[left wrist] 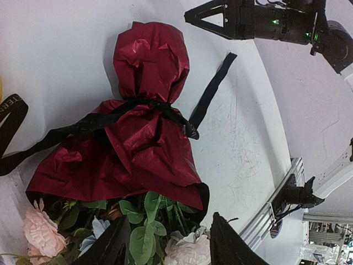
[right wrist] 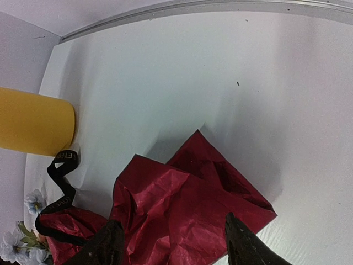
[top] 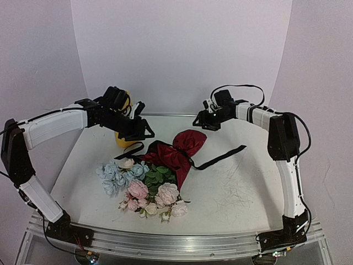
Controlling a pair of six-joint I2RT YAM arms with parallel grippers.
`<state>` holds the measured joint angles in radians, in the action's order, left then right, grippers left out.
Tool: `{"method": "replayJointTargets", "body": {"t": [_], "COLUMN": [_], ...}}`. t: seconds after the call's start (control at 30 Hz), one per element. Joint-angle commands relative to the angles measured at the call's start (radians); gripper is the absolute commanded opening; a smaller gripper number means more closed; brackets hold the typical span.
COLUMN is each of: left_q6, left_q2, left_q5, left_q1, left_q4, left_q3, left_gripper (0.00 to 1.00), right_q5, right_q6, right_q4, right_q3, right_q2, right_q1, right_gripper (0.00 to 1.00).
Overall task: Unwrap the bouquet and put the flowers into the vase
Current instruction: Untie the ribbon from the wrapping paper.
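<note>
The bouquet (top: 157, 174) lies flat in the middle of the table (top: 242, 182), its pink, pale blue and cream flowers (top: 138, 187) fanned toward six o'clock and the crinkled dark red wrapping paper (top: 176, 152) tapering away toward one o'clock. The black ribbon (left wrist: 138, 107) is knotted round the paper's narrow neck, its loose ends trailing out to nine and to three o'clock, so I judge the unwrapping step barely begun. At about ten o'clock of the bunch stands the yellow vase (top: 122, 138), partly hidden behind the left arm. The left gripper (top: 142, 130) hovers near eleven o'clock, just in front of the vase, jaws spread with nothing between them; the right gripper (top: 201, 121) hangs over the paper's puffed tail at one o'clock, likewise spread and empty. The next move probably calls for one claw to pinch a ribbon end and pull the knot loose while the other pins the paper.
</note>
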<state>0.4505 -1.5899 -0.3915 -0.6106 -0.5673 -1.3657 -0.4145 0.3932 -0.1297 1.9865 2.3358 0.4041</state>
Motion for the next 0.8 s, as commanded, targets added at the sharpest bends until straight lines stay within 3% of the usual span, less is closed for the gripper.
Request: {"method": "replayJointTargets", "body": {"t": [0.0, 0.07, 0.2, 0.27, 0.3, 0.77], "left_q6": [0.027, 0.039, 0.057, 0.051, 0.045, 0.054], "left_q2": [-0.017, -0.04, -0.106, -0.133, -0.146, -0.262], "left_q5": [0.036, 0.043, 0.025, 0.015, 0.01, 0.025], "left_q1": [-0.001, 0.001, 0.003, 0.003, 0.003, 0.089], "left_q4": [-0.03, -0.031, -0.032, -0.031, -0.031, -0.076], "left_q3": [0.007, 0.004, -0.023, -0.041, -0.048, -0.036], "left_gripper": [0.5, 0.45, 0.15, 0.04, 0.0, 0.0], "right_q5": [-0.026, -0.052, -0.106, -0.127, -0.138, -0.088], "right_q6": [0.006, 0.009, 0.013, 0.018, 0.023, 0.068], "right_q4": [-0.03, -0.03, -0.028, -0.024, -0.022, -0.019], "right_q3": [0.079, 0.101, 0.138, 0.147, 0.151, 0.047], "right_q2": [0.056, 0.076, 0.109, 0.121, 0.126, 0.12], "right_q1": [0.015, 0.018, 0.033, 0.043, 0.047, 0.058], "right_gripper": [0.57, 0.46, 0.12, 0.01, 0.0, 0.0]}}
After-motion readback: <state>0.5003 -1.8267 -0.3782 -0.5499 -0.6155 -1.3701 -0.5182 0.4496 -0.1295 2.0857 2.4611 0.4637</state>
